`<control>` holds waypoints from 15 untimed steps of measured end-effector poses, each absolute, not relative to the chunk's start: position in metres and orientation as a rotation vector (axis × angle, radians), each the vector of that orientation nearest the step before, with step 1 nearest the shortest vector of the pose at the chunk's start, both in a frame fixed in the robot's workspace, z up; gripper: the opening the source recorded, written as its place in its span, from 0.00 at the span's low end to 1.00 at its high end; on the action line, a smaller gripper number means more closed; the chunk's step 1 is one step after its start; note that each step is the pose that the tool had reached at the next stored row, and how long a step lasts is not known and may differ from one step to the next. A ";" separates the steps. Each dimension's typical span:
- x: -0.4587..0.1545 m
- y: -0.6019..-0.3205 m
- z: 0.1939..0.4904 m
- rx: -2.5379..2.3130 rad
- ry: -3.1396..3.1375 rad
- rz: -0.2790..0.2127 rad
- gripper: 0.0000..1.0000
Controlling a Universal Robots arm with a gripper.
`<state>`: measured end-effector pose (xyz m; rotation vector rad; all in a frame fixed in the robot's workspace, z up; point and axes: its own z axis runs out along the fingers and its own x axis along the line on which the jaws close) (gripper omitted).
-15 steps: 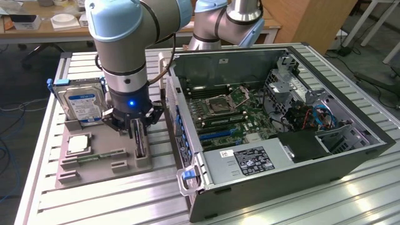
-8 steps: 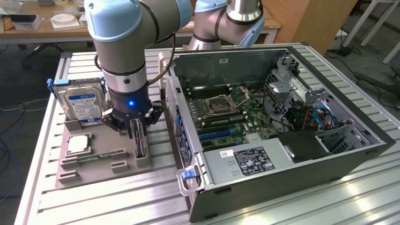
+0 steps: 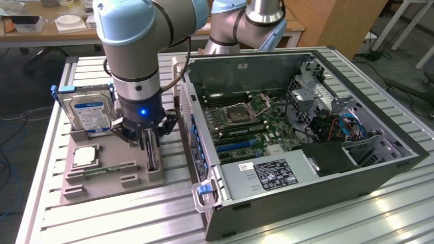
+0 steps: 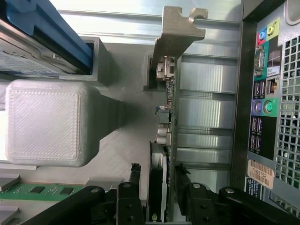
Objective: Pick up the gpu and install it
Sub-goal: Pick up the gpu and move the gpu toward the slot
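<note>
1. In a slot of the grey holder tray (image 3: 109, 187), at the exterior view's left, the gpu (image 3: 150, 161) stands on edge and looks dark and thin.
2. In the wrist view the gpu (image 4: 167, 117) runs edge-on, with its silver bracket (image 4: 180, 33) at the far end, seated in the tray (image 4: 117, 154), and a dark cooler along one face.
3. The end effector (image 3: 149, 146) hangs straight down over the card. In the wrist view the end effector (image 4: 158, 171) straddles it, with one black finger (image 4: 136, 176) on either side.
4. The jaws stand narrowly apart. A sliver of grey tray shows between one finger and the card's dark face. The other finger lies close against the green side, and I cannot tell whether it touches.
5. A hard drive (image 3: 91, 112) with a blue-white label stands upright in the same tray, near the card and further toward the exterior view's left. Its blue side rail (image 4: 51, 28) shows in the wrist view.
6. A square silver processor chip (image 3: 86, 155) and a narrow green memory stick (image 3: 112, 168) lie flat on the tray, in front of the drive. The memory stick (image 4: 40, 191) also appears in the wrist view.
7. An open computer case (image 3: 379, 173) stands just beside the tray at the exterior view's right, showing its motherboard (image 3: 244, 122) and power supply (image 3: 271, 175). The case's rear port panel (image 4: 262, 93) faces the card.
8. The slatted aluminium tabletop (image 3: 101, 223) carries tray and case.
</note>
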<state>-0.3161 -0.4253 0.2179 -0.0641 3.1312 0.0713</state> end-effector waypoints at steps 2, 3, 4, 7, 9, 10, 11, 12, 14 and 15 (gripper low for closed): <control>-0.316 -0.425 0.218 -0.064 3.131 0.071 0.42; -0.316 -0.425 0.218 -0.064 3.131 0.071 0.40; -0.316 -0.425 0.218 -0.064 3.131 0.071 0.40; -0.316 -0.425 0.218 -0.064 3.131 0.071 0.33; -0.316 -0.425 0.218 -0.064 3.131 0.071 0.33; -0.316 -0.425 0.218 -0.064 3.131 0.071 0.33; -0.316 -0.425 0.218 -0.064 3.131 0.071 0.33; -0.316 -0.425 0.218 -0.064 3.131 0.071 0.33; -0.316 -0.425 0.218 -0.064 3.131 0.071 0.33; -0.316 -0.425 0.218 -0.064 3.131 0.071 0.33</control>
